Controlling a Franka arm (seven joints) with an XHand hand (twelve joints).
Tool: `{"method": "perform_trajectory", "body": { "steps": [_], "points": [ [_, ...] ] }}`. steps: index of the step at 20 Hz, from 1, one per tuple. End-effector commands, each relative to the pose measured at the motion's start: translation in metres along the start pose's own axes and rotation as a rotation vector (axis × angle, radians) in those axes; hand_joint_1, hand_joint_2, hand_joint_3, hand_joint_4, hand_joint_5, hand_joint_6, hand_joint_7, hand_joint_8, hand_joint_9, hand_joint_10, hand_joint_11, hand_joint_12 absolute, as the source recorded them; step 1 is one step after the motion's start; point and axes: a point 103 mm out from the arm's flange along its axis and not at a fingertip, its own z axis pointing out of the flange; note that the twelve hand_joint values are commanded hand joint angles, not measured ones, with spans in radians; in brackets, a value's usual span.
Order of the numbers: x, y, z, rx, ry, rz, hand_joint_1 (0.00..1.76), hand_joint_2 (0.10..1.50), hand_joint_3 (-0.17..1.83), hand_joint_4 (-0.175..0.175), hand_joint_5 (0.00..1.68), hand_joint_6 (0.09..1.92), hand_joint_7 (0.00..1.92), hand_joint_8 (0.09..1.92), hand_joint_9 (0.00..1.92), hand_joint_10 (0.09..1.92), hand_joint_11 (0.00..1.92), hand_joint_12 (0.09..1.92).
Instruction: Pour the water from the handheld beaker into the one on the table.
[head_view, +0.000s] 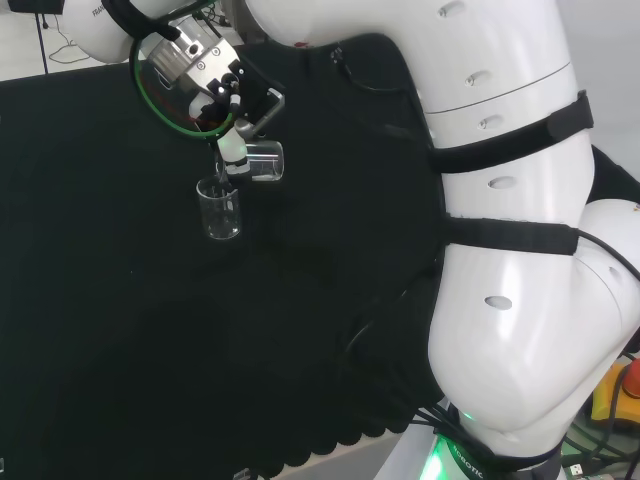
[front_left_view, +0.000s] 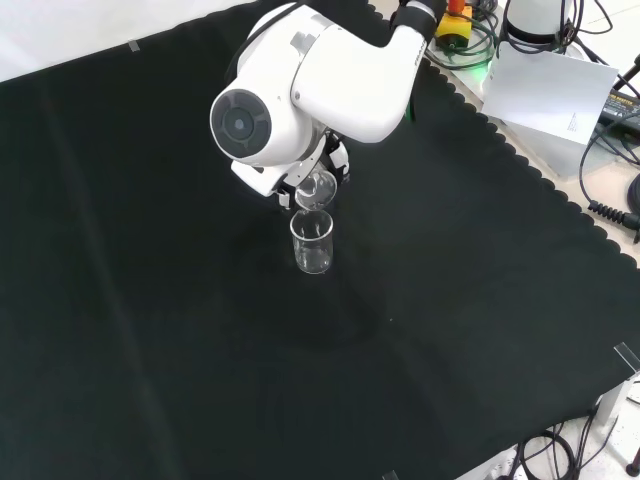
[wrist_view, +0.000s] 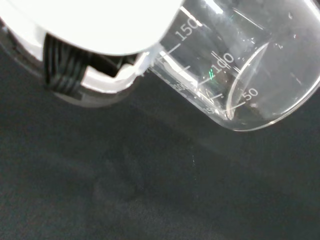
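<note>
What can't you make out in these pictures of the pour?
- Water level in the held beaker: clear glass, no view settles it.
- What the standing beaker holds: too small and clear, front and head views.
- The hand and its grip: mostly hidden behind the arm's white link in the front view.

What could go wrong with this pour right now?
The held beaker lies almost on its side in the hand, its mouth at the rim of the beaker on the cloth, so water may run past that rim. The two glass pieces are very close and could knock together, tipping the standing one.
</note>
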Motion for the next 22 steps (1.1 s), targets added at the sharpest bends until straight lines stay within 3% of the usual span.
{"method": "perform_trajectory", "body": {
  "steps": [1, 19, 22],
  "points": [
    [0.0009, 0.0009, -0.0026, 0.010, -0.011, 0.006, 1.17, 0.63, 0.60, 0.103, 1.53, 0.15, 1.51, 0.19, 1.44, 0.11, 1.06, 0.92],
    [0.0071, 0.0009, -0.0091, 0.041, -0.069, 0.026, 1.17, 0.63, 0.60, 0.106, 1.52, 0.17, 1.51, 0.20, 1.45, 0.11, 1.06, 0.92],
    [0.0065, 0.0014, -0.0091, 0.047, -0.071, 0.025, 1.16, 0.62, 0.64, 0.119, 1.42, 0.39, 1.49, 0.25, 1.45, 0.11, 1.06, 0.92]
  ]
}}
